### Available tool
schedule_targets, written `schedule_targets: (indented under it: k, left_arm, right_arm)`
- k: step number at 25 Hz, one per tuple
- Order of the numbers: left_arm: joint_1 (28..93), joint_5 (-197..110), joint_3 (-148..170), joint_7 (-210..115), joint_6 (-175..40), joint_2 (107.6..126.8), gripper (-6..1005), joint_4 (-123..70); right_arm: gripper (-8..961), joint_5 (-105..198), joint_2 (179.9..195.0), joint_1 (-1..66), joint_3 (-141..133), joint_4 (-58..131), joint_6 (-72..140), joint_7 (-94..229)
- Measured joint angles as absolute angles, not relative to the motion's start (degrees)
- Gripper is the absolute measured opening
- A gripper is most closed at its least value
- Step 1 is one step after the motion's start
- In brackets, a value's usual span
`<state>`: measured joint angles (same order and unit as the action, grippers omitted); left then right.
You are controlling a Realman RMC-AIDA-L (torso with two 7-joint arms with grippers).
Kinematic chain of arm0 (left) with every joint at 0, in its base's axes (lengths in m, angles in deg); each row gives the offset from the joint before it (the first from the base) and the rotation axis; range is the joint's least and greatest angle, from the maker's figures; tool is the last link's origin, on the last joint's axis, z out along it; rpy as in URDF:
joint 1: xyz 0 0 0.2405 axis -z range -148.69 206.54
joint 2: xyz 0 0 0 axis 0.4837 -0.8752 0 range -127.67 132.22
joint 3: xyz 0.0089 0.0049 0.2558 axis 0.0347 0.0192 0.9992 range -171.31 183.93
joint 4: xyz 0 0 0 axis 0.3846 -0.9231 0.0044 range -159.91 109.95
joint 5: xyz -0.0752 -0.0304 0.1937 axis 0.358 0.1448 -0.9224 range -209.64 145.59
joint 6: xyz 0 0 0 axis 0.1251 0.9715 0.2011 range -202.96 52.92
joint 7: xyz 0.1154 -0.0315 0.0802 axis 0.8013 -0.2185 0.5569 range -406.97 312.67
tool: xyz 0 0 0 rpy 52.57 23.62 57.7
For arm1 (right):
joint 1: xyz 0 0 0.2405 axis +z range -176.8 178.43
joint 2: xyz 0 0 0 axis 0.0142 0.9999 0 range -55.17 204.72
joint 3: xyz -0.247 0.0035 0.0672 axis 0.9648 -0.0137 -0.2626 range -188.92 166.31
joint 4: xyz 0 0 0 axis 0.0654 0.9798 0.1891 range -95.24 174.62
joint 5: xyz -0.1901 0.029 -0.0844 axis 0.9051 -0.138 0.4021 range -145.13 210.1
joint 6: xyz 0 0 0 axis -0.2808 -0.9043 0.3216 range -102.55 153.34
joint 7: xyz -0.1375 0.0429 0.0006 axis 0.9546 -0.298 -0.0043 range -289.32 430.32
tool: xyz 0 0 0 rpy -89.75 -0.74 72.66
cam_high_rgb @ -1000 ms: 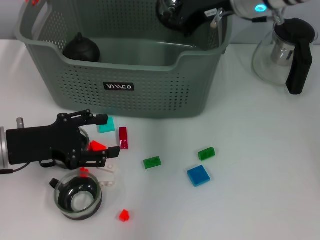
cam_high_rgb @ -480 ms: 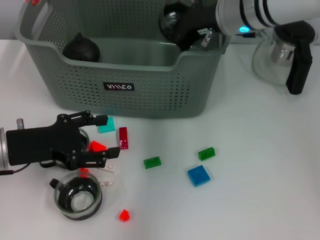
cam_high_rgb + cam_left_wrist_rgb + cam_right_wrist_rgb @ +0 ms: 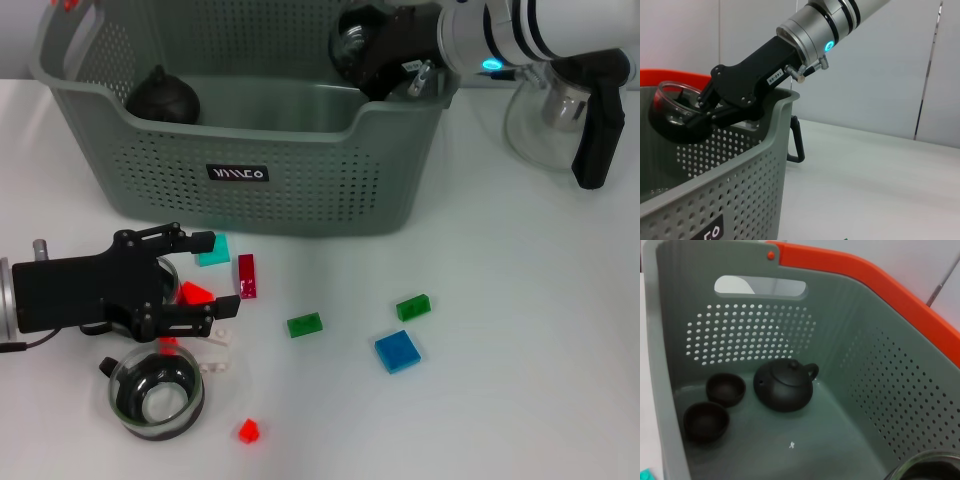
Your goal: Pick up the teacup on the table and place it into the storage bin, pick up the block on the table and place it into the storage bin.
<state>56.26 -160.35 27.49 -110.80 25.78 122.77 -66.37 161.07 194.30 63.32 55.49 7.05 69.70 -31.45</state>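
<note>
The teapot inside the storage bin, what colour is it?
The teapot is dark brown, nearly black; the right wrist view shows it best.

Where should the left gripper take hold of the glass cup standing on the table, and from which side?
Grip the rim of the glass cup from above, one finger inside its wall, one outside: it stands upright, mouth upward, beside the open left gripper. Probably avoid its small handle. The right gripper holds another cup over the storage bin.

Right claw (image 3: 362, 55) with its glass teacup (image 3: 352, 40), now slightly farther right and lower inside storage bin (image 3: 300, 150).
</note>
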Motion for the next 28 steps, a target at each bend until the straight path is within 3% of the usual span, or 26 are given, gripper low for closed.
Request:
schedule_targets:
  k: [28]
  left_arm:
    - [56.28, -160.35, 27.49, -110.95, 25.63, 122.7, 849, -66.37]
  right_arm:
    - [174, 161.16, 194.48, 63.32, 55.41, 8.39, 68.28, -31.6]
